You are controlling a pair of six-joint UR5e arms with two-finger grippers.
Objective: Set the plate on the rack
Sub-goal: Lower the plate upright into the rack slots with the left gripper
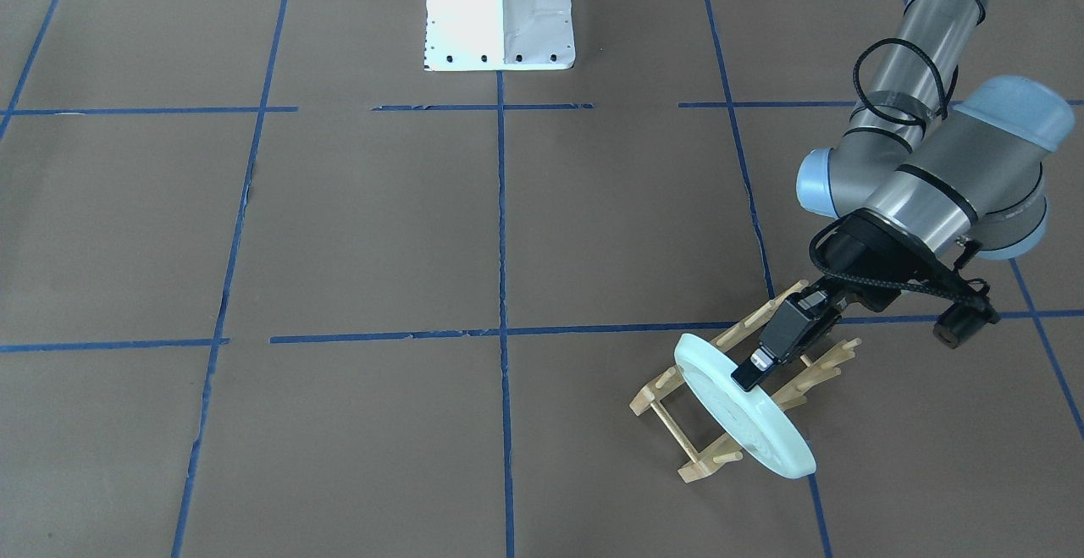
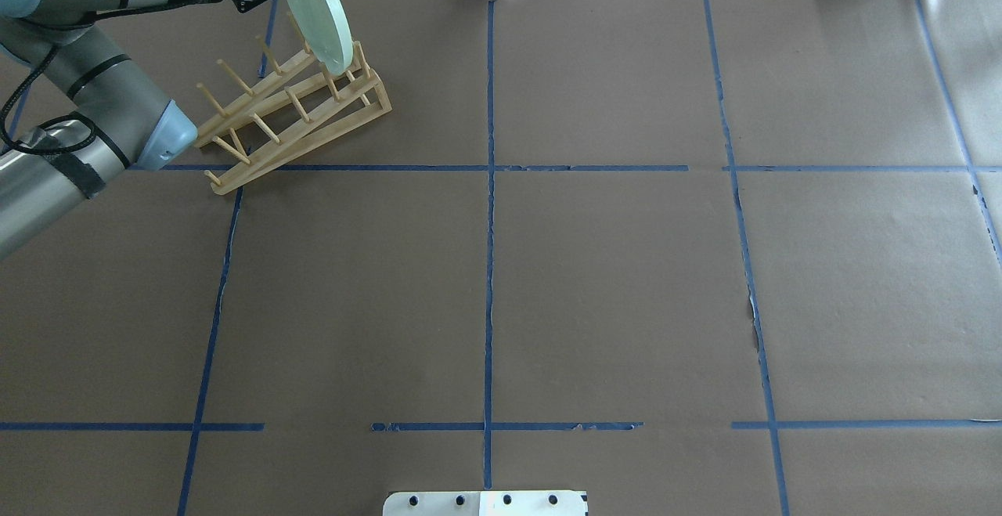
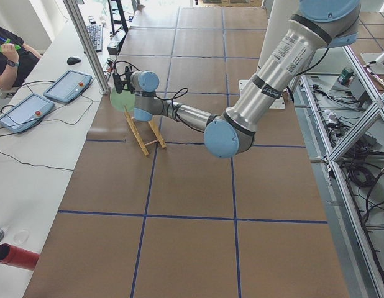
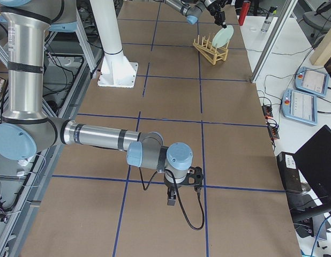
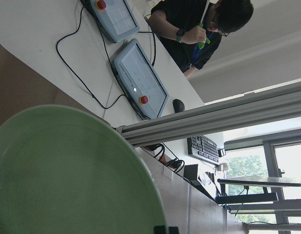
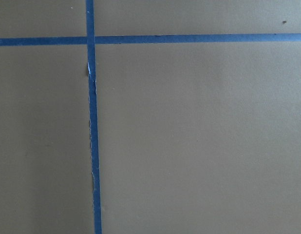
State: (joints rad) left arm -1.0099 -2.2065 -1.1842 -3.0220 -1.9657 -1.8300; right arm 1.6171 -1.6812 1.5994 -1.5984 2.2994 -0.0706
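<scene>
Where the pegged wooden rack [image 1: 654, 395] sits, the round plate [image 1: 754, 422] tilts.

**What sits around the work spot**

The desk [image 2: 610, 281] is covered in brown paper. Blue tape lines [image 2: 489, 265] cut it into big squares. Next to it is a white desk [image 5: 38, 29]. On it lie a gray tablet [image 5: 141, 78] with a red button, a second tablet [image 5: 114, 17], black cables [image 5: 84, 68], a mouse [image 5: 178, 105] and a keyboard [image 5: 204, 146]. A person [image 5: 189, 24] in black holds a green pen [image 5: 205, 40]. A red tube [image 3: 15, 256] lies there too.
</scene>
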